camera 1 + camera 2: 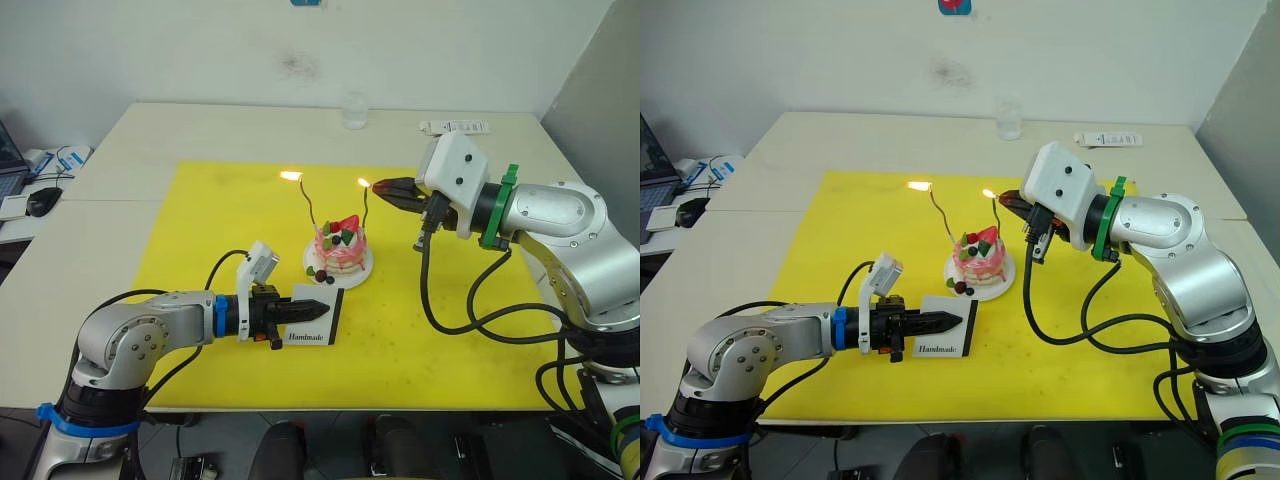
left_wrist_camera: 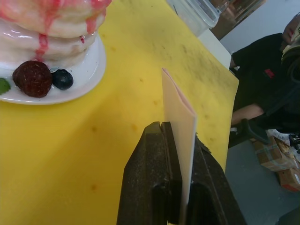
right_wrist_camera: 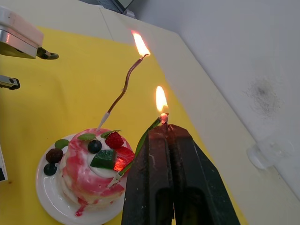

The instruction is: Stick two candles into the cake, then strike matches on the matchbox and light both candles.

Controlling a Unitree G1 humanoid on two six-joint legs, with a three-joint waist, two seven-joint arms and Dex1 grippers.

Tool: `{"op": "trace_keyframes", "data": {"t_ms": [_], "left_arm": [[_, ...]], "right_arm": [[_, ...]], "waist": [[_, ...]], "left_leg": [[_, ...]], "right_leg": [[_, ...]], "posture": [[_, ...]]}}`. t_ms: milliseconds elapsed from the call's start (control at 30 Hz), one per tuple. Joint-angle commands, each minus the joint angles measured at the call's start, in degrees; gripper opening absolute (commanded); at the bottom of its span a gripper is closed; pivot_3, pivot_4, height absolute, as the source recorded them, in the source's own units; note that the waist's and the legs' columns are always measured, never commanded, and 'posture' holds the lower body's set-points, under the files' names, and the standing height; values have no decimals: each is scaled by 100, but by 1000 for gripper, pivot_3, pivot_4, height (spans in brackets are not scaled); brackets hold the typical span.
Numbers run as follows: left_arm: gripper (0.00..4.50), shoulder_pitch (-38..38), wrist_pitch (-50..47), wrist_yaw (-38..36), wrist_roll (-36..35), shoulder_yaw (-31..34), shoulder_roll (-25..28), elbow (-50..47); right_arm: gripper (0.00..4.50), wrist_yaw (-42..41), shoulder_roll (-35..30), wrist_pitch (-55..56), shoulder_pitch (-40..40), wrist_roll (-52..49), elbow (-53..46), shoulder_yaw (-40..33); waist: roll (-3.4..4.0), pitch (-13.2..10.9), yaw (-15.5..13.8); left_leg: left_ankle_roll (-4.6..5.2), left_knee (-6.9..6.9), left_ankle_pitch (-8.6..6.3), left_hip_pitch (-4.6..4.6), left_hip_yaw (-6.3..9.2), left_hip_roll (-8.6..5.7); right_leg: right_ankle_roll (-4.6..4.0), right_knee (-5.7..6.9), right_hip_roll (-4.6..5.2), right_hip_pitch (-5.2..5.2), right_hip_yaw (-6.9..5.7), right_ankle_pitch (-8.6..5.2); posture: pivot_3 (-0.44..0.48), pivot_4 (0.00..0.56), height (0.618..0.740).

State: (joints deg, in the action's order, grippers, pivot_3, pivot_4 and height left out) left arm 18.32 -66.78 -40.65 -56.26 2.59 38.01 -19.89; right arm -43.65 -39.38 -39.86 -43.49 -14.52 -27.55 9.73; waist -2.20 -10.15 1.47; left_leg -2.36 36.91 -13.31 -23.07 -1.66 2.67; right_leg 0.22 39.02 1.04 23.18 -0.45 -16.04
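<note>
The pink cake (image 1: 338, 250) sits on its white plate (image 1: 358, 272) in the middle of the yellow mat. Two wavy candles stand in it. The pale gold candle (image 3: 123, 86) burns at its top. The greenish candle (image 3: 144, 140) leans up to my right gripper (image 3: 166, 127), which is shut on a short match (image 3: 164, 118). A flame burns right where the match tip meets that candle's top. In front of the cake, my left gripper (image 1: 318, 311) is shut on the white matchbox (image 1: 318, 322), holding it upright on its edge.
A yellow mat (image 1: 200, 230) covers the table's middle. A clear glass (image 1: 354, 110) and a white remote-like item (image 1: 455, 127) lie at the far edge. A mouse (image 1: 43, 201) sits far left. A person in dark clothes (image 2: 262, 79) is at the near side of the table.
</note>
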Motion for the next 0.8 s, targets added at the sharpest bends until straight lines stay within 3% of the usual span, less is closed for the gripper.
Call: {"op": "trace_keyframes", "data": {"t_ms": [33, 800], "left_arm": [[0, 61, 62, -23, -22, 41, -31, -83], [0, 79, 45, -12, -42, 51, -46, -84]], "right_arm": [[36, 43, -35, 93, -119, 78, -115, -118], [36, 13, 15, 240, -11, 271, -46, -12]], "waist": [[0, 0, 0], [0, 0, 0]], "left_leg": [[0, 0, 0, 0, 0, 0], [0, 0, 0, 0, 0, 0]], "right_leg": [[0, 0, 0, 0, 0, 0], [1, 0, 0, 0, -1, 0]], "posture": [[0, 150, 740], [0, 150, 740]]}}
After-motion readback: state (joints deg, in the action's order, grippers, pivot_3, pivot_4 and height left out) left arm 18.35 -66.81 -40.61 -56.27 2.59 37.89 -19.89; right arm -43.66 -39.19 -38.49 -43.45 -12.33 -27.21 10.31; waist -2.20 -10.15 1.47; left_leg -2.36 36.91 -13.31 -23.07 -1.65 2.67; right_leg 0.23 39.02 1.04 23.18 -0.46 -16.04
